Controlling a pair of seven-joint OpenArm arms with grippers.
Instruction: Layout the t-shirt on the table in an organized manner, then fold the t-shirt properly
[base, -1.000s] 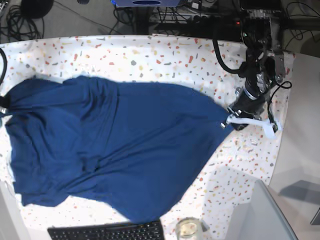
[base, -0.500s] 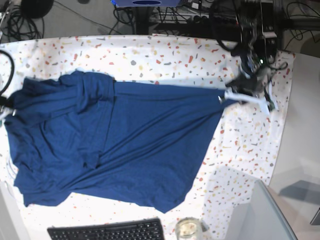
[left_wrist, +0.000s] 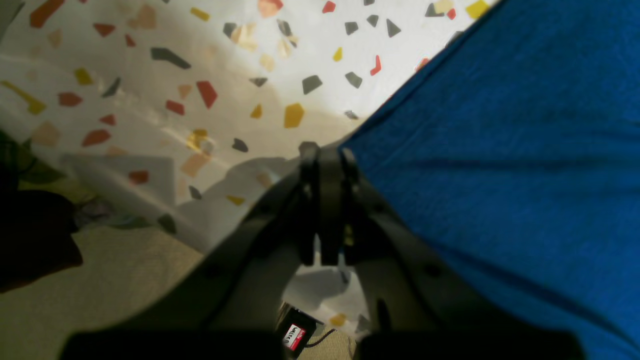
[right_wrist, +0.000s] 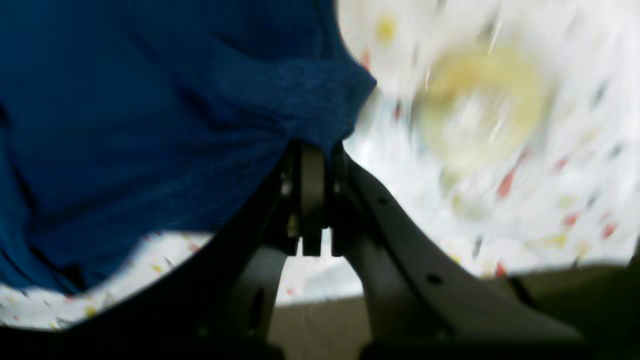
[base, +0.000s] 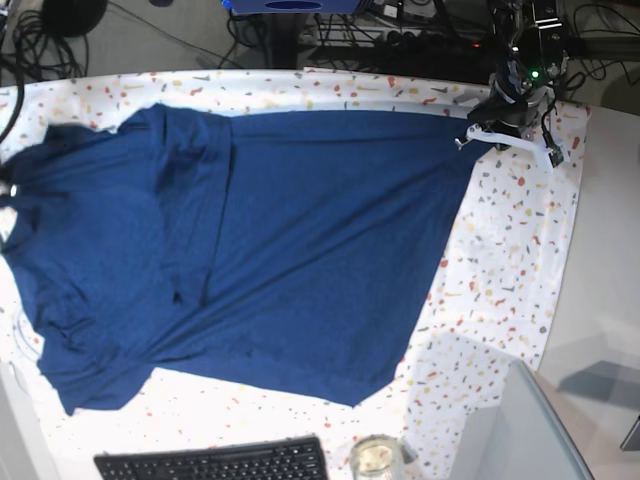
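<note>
Navy t-shirt (base: 250, 250) pinched between both jaws

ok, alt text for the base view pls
A dark navy t-shirt lies spread across the speckled table, its far right corner pinched in the left gripper. A black keyboard and a glass jar sit at the near edge.

Right claw (right_wrist: 314, 150): jaws pressed together, pinching a bunched fold of cloth.
T-shirt (right_wrist: 150, 110): dark blue, filling the upper left, gathered at the claw tips.
Bench (right_wrist: 500, 200): white with coloured flecks, blurred, showing right and below the cloth.
</note>
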